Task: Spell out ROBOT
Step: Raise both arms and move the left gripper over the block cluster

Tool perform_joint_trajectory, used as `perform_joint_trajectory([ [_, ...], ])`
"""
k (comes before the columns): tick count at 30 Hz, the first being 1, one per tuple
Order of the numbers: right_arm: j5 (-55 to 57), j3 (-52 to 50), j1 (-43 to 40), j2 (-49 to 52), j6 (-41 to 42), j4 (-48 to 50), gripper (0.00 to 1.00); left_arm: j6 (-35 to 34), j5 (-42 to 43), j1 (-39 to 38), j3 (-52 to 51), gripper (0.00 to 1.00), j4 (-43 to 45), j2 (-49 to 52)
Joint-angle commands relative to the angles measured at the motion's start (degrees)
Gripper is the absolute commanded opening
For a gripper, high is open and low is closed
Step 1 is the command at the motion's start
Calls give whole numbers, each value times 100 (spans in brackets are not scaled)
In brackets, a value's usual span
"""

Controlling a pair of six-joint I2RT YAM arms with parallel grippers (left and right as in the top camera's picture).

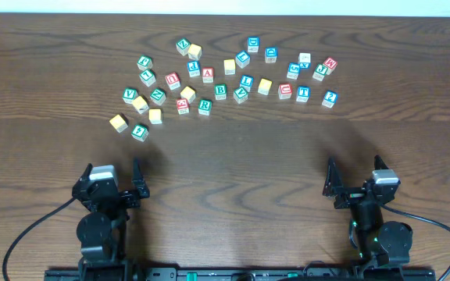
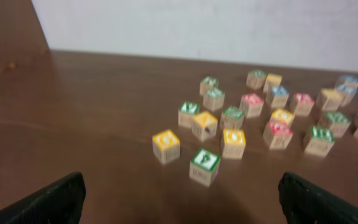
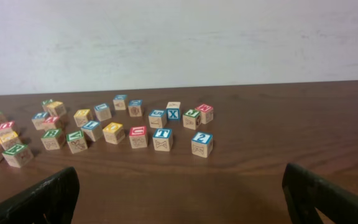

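Several wooden letter blocks lie scattered across the far half of the table. Among them are a green B block (image 1: 220,91), a blue T block (image 1: 303,94) and a red block (image 1: 182,105) whose letter I cannot read. My left gripper (image 1: 112,167) is open and empty at the near left, well short of the blocks. In the left wrist view (image 2: 182,205) the nearest block is a green one (image 2: 204,167). My right gripper (image 1: 355,164) is open and empty at the near right. In the right wrist view (image 3: 182,202) the T block (image 3: 162,139) lies ahead.
A blue 2 block (image 1: 330,98) marks the right end of the cluster and a yellow block (image 1: 118,122) the left end. The brown wooden table (image 1: 233,172) is bare between the blocks and the grippers. A white wall stands behind the table.
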Motion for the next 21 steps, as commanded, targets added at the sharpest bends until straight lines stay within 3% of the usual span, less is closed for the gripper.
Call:
perform_joint_trajectory([
  [1,-79,133,-17,-24,-13,15,99,37,-50,-28,232,98,13,343],
  [21,-186,911,-17,562,-15,-26,99,39,223,-28,1766,98,68,2306],
])
